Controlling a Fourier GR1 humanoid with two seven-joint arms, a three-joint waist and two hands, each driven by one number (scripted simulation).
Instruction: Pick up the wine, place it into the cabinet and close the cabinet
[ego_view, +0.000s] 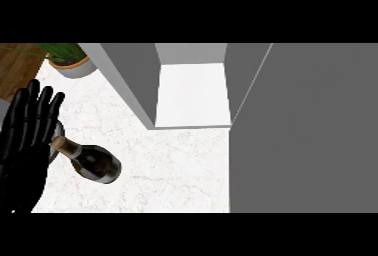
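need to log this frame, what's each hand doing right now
Left hand: open, fingers straight, holding nothing; the wine bottle stands beside it.
Right hand: not in view.

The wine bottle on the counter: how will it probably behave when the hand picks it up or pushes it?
The wine bottle looks like dark, glossy glass, so probably rigid, slippery and breakable. Its round body may roll if knocked over on the counter. The narrow neck beside the open left hand suggests it could tip.

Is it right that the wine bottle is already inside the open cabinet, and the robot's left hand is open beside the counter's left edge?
Not quite. The head view shows the wine bottle on the counter, outside the open cabinet. The left hand is indeed open at the counter's left edge.
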